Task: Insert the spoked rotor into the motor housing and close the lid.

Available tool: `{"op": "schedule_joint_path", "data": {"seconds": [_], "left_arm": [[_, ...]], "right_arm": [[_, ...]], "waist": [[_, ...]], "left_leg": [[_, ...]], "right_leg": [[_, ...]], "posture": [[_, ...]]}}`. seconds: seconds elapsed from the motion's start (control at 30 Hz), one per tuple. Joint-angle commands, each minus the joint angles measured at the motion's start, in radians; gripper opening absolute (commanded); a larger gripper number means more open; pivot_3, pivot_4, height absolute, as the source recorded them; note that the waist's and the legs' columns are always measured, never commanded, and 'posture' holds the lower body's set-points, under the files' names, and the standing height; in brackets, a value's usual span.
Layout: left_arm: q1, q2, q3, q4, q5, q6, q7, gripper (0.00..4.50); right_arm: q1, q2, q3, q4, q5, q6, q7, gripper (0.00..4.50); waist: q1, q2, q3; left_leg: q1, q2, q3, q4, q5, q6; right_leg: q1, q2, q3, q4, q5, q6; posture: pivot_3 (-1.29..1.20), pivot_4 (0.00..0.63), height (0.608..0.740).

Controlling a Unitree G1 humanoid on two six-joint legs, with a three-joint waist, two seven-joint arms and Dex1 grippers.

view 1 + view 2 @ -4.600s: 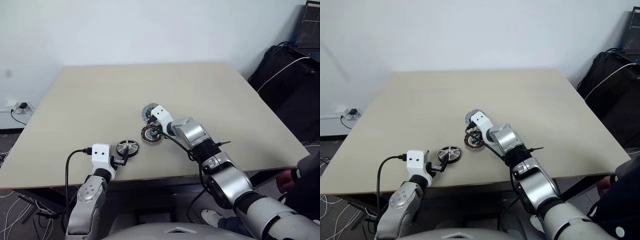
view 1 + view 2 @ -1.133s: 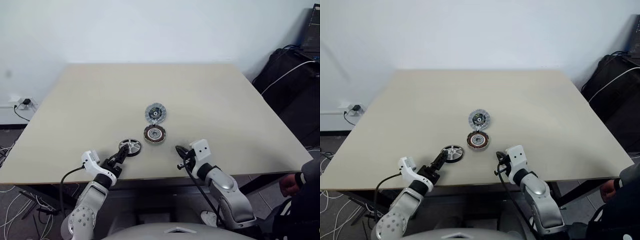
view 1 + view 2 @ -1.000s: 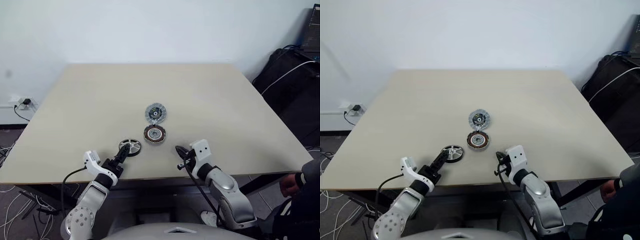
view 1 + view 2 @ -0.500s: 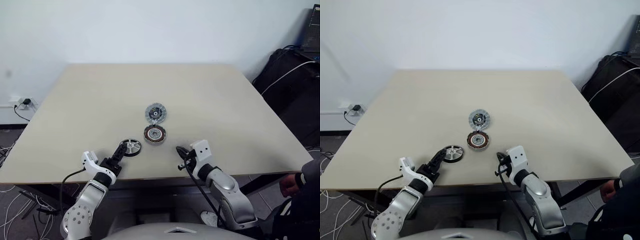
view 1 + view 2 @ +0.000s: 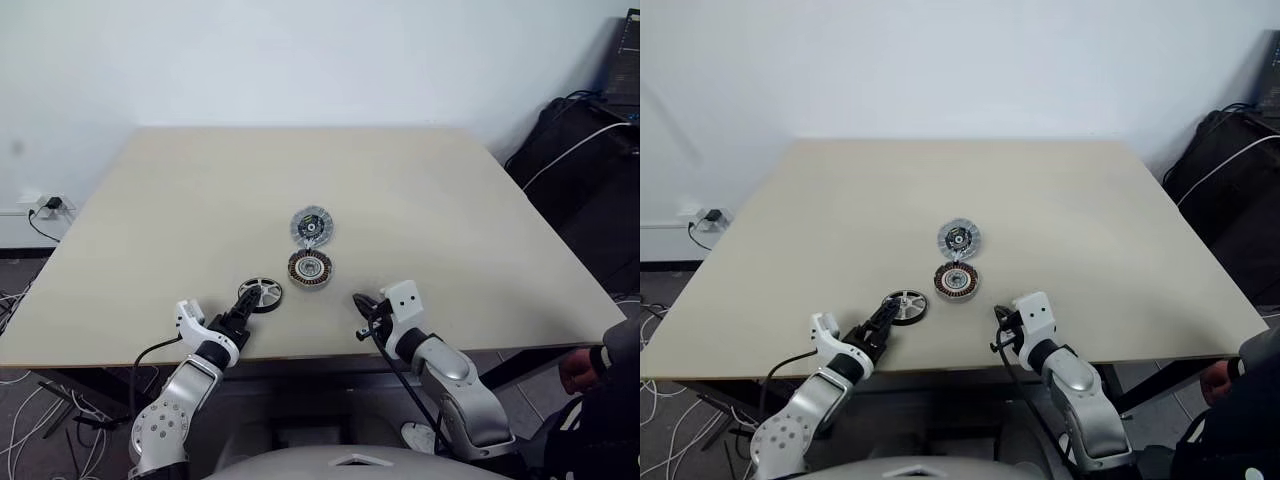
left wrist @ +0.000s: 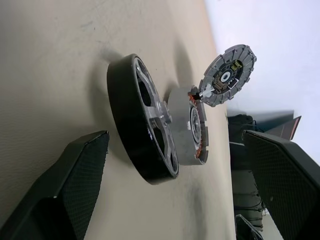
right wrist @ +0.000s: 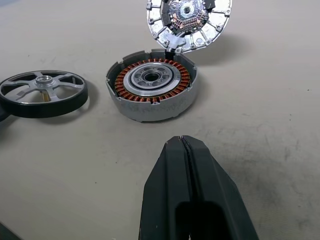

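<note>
Centrally on the pale bench [image 5: 420, 190] sit three small round parts in a loose line. The spoked rotor [image 5: 259, 294] lies flat nearest the front edge: a silver wheel with thin spokes, a raised hub and a thick dark rim. Just beside it, toward the robot's right and a little farther in, sits the motor housing [image 5: 309, 267], a grey-walled disc with a copper-brown ring of windings round a pale silver centre. Right behind that lies the lid [image 5: 312, 226], silvery ribbed face up with a dark centre; in the right wrist view its rim meets the housing's edge, though true contact cannot be told.

Left hand [image 5: 236, 318] sits low at the front edge of the bench, spread wide, aimed at the rotor. In the left wrist view its two black fingers [image 6: 75, 185] stand either side of the wheel's dark rim, clear of it, nothing gripped. Right hand [image 5: 363, 310] rests near the front edge to the right of the housing, its fingers [image 7: 187, 195] pressed together, holding nothing, pointing toward the housing with bare bench between.

Off the bench: a wall socket [image 5: 45, 209] with a plug at far left, a black bag [image 5: 570, 150] with a white cable at far right, a person's hand [image 5: 575, 368] at the lower right corner. Nothing lies between rotor and housing.
</note>
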Motion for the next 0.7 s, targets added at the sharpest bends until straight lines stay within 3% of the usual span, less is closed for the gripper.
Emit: {"op": "schedule_joint_path", "data": {"seconds": [0.03, 0.37, 0.4, 0.7], "left_arm": [[-0.033, -0.039, 0.003, 0.038, -0.015, -0.013, 0.002, 3.97], [-0.062, -0.050, 0.007, 0.112, -0.011, -0.026, 0.008, 0.57], [-0.061, -0.050, 0.007, 0.113, -0.011, -0.027, 0.009, 0.41], [-0.038, -0.053, -0.003, 0.042, -0.020, -0.084, -0.093, 0.41]], "right_arm": [[-0.011, -0.003, -0.013, -0.045, 0.014, -0.002, -0.003, 0.00], [-0.010, -0.007, -0.016, -0.053, 0.012, 0.003, -0.008, 0.00], [-0.010, -0.008, -0.017, -0.054, 0.012, 0.004, -0.009, 0.00], [-0.011, -0.008, -0.016, -0.056, 0.011, 0.011, -0.014, 0.00]], "waist": [[0.000, 0.000, 0.000], [0.000, -0.001, -0.001], [0.000, -0.001, -0.001], [0.000, -0.002, -0.001]], "left_leg": [[0.000, 0.000, 0.000, 0.000, 0.000, 0.000], [0.000, 0.000, 0.000, 0.000, 0.000, 0.000], [0.000, 0.000, 0.000, 0.000, 0.000, 0.000], [0.000, 0.000, 0.000, 0.000, 0.000, 0.000]], "right_leg": [[0.000, 0.000, 0.000, 0.000, 0.000, 0.000], [0.000, 0.000, 0.000, 0.000, 0.000, 0.000], [0.000, 0.000, 0.000, 0.000, 0.000, 0.000], [0.000, 0.000, 0.000, 0.000, 0.000, 0.000]], "posture": [[0.00, 0.000, 0.740], [0.00, 0.000, 0.740], [0.00, 0.000, 0.740], [0.00, 0.000, 0.740]]}}
